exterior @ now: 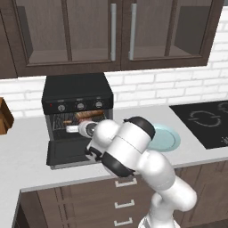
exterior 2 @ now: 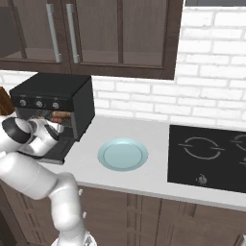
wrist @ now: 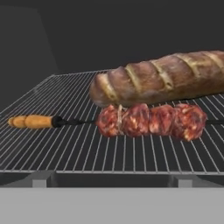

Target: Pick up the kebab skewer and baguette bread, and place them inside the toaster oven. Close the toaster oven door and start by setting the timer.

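Both foods are in: the kebab skewer (wrist: 148,121) lies on the wire rack (wrist: 65,148) of the toaster oven (exterior: 76,95), just in front of the baguette bread (wrist: 162,78). My fingers are spread apart, holding nothing. The toaster oven door (exterior: 67,153) hangs open; closing it and setting the timer remain.

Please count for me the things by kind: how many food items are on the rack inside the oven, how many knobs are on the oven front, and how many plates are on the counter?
Food items on the wire rack: 2, the kebab skewer and the baguette bread
Knobs on the toaster oven: 3
Plates on the counter: 1
Total: 6
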